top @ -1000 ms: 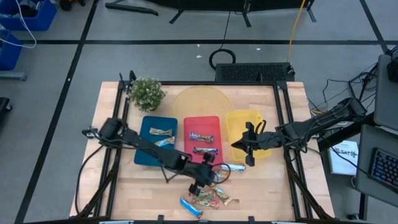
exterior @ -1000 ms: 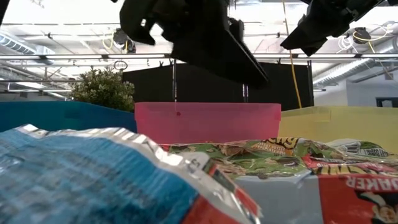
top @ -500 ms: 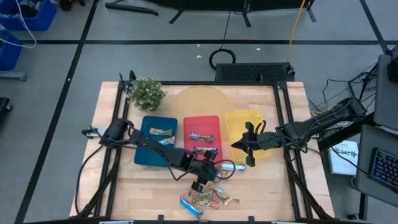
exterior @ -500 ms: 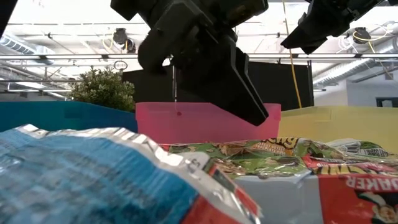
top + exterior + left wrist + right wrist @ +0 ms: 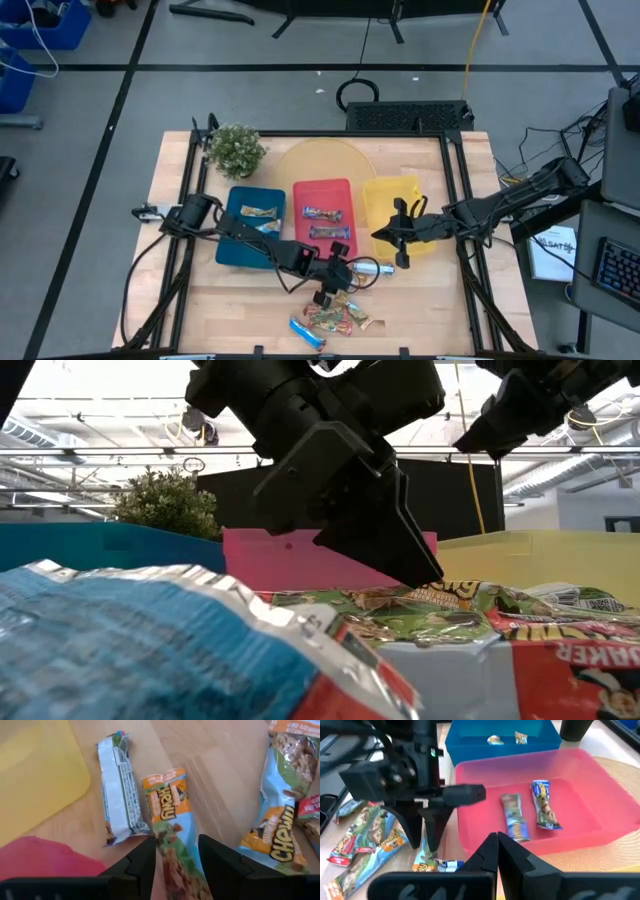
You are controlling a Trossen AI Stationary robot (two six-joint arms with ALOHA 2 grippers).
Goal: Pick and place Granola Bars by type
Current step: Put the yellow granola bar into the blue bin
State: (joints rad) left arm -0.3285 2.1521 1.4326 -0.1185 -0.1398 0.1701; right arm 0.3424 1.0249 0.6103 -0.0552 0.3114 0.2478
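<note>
Several granola bars (image 5: 332,318) lie loose on the wood near the table's front edge. My left gripper (image 5: 177,845) points down at a slant over them and is open. Its fingers stand on either side of an orange-and-green Chewy bar (image 5: 167,812) that lies flat on the table; I cannot tell whether they touch it. A silver bar (image 5: 117,790) lies beside it. The red tray (image 5: 300,195) and the blue tray (image 5: 232,245) hold two bars each. My right gripper (image 5: 383,235) hovers shut over the yellow tray (image 5: 390,195), holding nothing.
A potted plant (image 5: 236,148) stands at the far left, and a round tan mat (image 5: 320,160) lies behind the trays. More Chewy bars (image 5: 272,835) lie close beside my left gripper. Bare wood shows at the near left and near right.
My left gripper has sunk toward the loose bars and come down over the orange-and-green one. The red tray has slid a little toward the table's far edge, its two bars going with it.
</note>
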